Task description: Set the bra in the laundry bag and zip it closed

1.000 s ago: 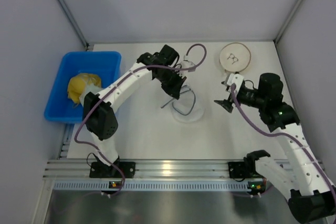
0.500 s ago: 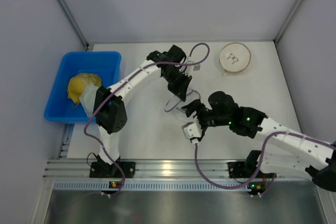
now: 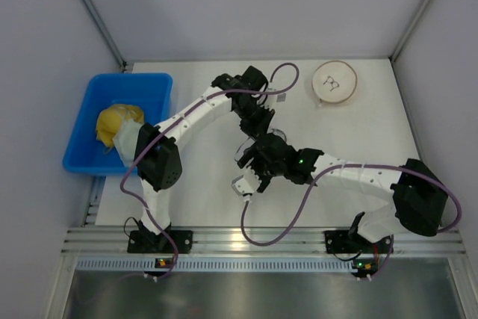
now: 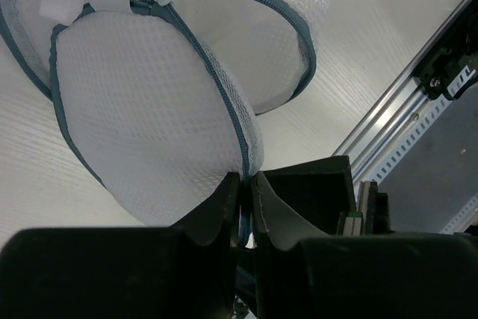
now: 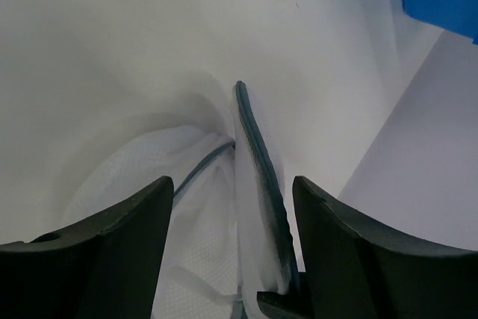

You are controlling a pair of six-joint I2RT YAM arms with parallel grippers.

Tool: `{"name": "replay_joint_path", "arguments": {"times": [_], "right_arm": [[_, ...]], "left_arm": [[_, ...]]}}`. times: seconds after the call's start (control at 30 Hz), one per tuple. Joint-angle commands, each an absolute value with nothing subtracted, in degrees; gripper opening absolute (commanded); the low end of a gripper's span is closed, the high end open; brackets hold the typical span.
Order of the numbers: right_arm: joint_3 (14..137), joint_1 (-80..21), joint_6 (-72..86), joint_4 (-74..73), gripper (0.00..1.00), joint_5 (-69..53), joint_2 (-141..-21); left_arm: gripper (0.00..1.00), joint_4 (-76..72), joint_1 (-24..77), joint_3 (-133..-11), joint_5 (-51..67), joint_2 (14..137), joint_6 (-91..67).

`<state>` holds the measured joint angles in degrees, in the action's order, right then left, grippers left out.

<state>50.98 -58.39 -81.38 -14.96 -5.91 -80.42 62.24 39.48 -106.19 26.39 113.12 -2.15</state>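
- Right gripper (image 5: pixel 231 184): on the near side of the laundry bag (image 4: pixel 149 102). Jaws are set wide, and the bag's upright zipper rim is straddled but not clamped.
- Laundry bag: white mesh. No green fabric is seen inside.
- Left gripper (image 4: pixel 245 178): on the bag's far side, pinched almost closed on the zipper rim.
- Blue bin (image 3: pixel 146 98): well left of the bag. The bra (image 3: pixel 127 132) is seen inside it as a pale piece beside the yellow cloth (image 3: pixel 113 121).
- Progress: judged early. The bra is yet to be loaded and the bag yet to be zipped.
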Motion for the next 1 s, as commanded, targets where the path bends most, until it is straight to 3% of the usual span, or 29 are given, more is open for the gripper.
{"name": "replay_joint_path", "arguments": {"times": [0.0,0.07,0.13,0.17,0.23,0.27,0.33,0.37,0.43,0.47,0.6,0.7,0.77,0.97], "right_arm": [[54.9,-59.4,-83.5,-6.2,0.66,-1.1,-83.2],[55.7,-59.4,-84.1,-4.5,0.60,1.7,-85.4],[56.9,-59.3,-84.3,-4.8,0.42,3.3,-87.0],[58.0,-59.3,-83.9,-5.7,0.27,3.6,-87.3],[59.2,-59.3,-83.2,-6.9,0.06,4.4,-87.6],[60.0,-59.3,-81.8,-6.9,0.00,4.6,-87.5],[60.8,-59.3,-79.8,-7.4,0.00,4.7,-86.1],[62.0,-59.2,-77.1,-7.9,0.00,4.6,-85.6],[63.4,-58.5,-74.0,-10.4,0.00,3.2,-84.1],[64.1,-57.7,-70.5,-10.3,0.00,3.1,-83.6],[65.9,-54.7,-60.3,-11.5,0.00,1.7,-81.6],[67.2,-50.9,-50.8,-11.9,0.00,0.5,-80.4],[68.6,-48.4,-42.7,-12.6,0.00,-1.4,-80.3],[71.2,-35.0,-16.5,-11.2,0.00,-6.5,-79.2]], "left_arm": [[0.16,63.7,39.6,-107.0,25.1,112.0,-3.6],[0.16,63.7,39.8,-107.0,24.3,111.8,-3.6],[0.16,63.7,39.8,-106.8,23.8,111.6,-3.8],[0.16,63.6,39.8,-106.9,23.8,111.4,-3.8],[0.16,63.6,39.8,-106.9,23.0,111.4,-3.9],[0.17,63.6,39.8,-107.0,22.9,111.1,-3.6],[0.26,63.5,39.6,-107.8,22.0,110.7,-3.2],[0.43,63.6,39.0,-108.6,21.4,110.2,-2.4],[0.65,63.5,37.9,-111.6,20.0,109.8,-2.3],[0.87,63.2,36.2,-113.0,19.2,109.5,-1.8],[0.98,60.4,30.3,-121.5,18.7,108.3,-2.5],[0.98,54.2,25.5,-121.0,17.3,104.7,-4.7],[0.98,47.0,22.4,-118.2,15.9,100.1,-6.1],[0.98,30.2,20.5,-94.9,12.8,86.0,-5.3]]}}
